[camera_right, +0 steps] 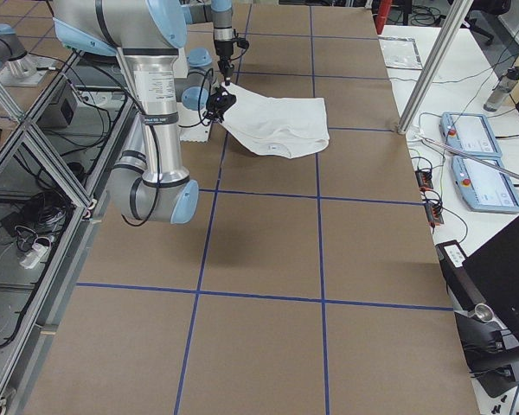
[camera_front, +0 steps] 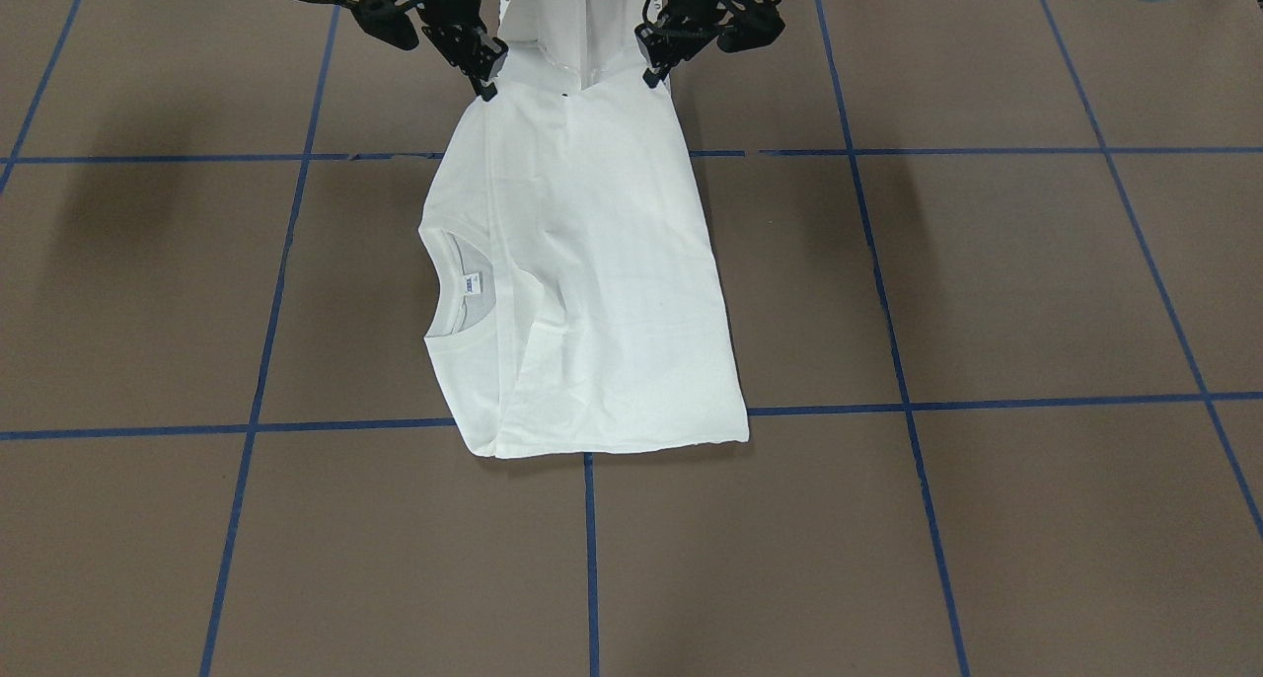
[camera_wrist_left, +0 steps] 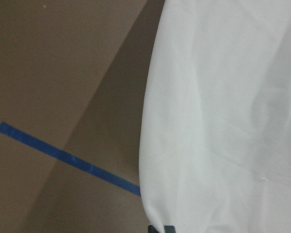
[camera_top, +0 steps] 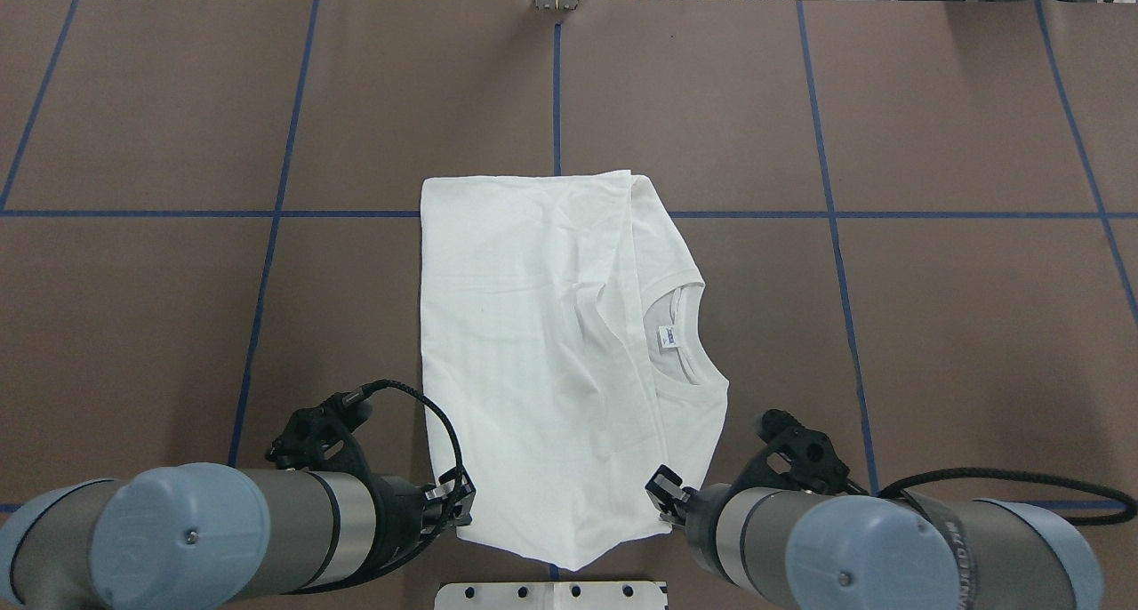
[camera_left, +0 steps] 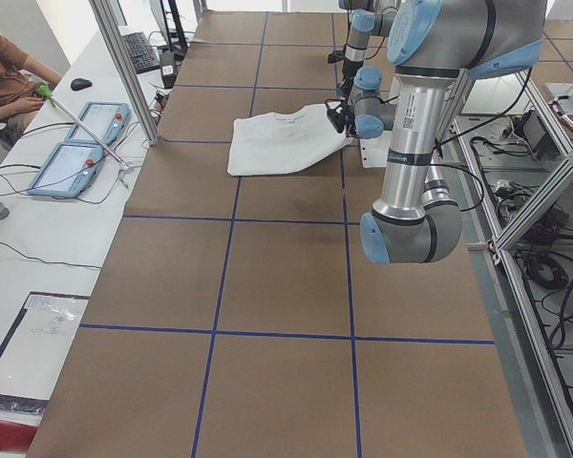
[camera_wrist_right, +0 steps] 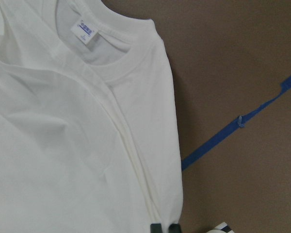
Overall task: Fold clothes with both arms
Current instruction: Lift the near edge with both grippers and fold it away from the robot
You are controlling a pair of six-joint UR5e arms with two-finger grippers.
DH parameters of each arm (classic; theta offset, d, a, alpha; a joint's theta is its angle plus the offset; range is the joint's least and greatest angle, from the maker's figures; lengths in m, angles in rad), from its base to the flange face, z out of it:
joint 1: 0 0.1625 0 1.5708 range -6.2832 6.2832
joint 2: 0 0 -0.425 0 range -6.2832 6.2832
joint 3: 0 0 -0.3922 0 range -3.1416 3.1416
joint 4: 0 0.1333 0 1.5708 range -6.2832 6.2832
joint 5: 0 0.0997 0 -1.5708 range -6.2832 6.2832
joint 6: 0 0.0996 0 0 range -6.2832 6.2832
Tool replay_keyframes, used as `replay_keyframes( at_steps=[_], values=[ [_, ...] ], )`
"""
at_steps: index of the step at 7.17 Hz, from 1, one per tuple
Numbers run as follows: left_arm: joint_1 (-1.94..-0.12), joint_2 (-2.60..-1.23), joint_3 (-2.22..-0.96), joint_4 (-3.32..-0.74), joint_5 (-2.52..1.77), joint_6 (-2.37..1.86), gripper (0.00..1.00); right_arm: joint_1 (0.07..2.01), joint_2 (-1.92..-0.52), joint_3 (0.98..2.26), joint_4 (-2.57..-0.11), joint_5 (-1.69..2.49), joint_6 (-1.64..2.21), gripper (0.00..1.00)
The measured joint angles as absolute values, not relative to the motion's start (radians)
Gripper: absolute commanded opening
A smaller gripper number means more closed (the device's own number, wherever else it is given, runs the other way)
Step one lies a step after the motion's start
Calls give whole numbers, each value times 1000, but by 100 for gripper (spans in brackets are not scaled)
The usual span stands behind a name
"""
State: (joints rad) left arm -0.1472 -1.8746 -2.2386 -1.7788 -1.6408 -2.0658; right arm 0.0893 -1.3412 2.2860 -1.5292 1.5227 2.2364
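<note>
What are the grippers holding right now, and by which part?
Both hold the white T-shirt by its robot-side edge: the left gripper at its left corner, the right gripper at its right corner.

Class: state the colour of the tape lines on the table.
The tape lines are blue, seen best in the overhead exterior view.

1 T-shirt (camera_top: 533,325), 1 counter (camera_top: 933,325). 2 arms, i.e. left arm (camera_top: 293,521) & right arm (camera_top: 765,525). 2 hands: left hand (camera_top: 455,503), right hand (camera_top: 663,496).

Nothing legible; blue print on neck label (camera_wrist_right: 84,30) of T-shirt (camera_wrist_right: 63,145) too small.
</note>
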Motion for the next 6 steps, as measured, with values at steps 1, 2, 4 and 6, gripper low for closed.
replay_keyframes(
  at_steps=[1, 2, 4, 6],
  values=[
    [-165, -1880, -2284, -1740, -1641, -2059, 0, 118, -1354, 2318, -1529, 1522, 2246, 0],
    [-220, -1899, -2276, -1718, -1642, -2000, 0, 189, -1323, 2295, -1529, 1533, 2232, 0],
    [-393, -1975, -2145, -1717, -1644, -1804, 0, 409, -1140, 2073, -1527, 1653, 2113, 0],
    [-528, -2015, -1971, -1818, -1646, -1687, 0, 561, -1003, 1846, -1518, 1739, 1956, 0]
  ],
)
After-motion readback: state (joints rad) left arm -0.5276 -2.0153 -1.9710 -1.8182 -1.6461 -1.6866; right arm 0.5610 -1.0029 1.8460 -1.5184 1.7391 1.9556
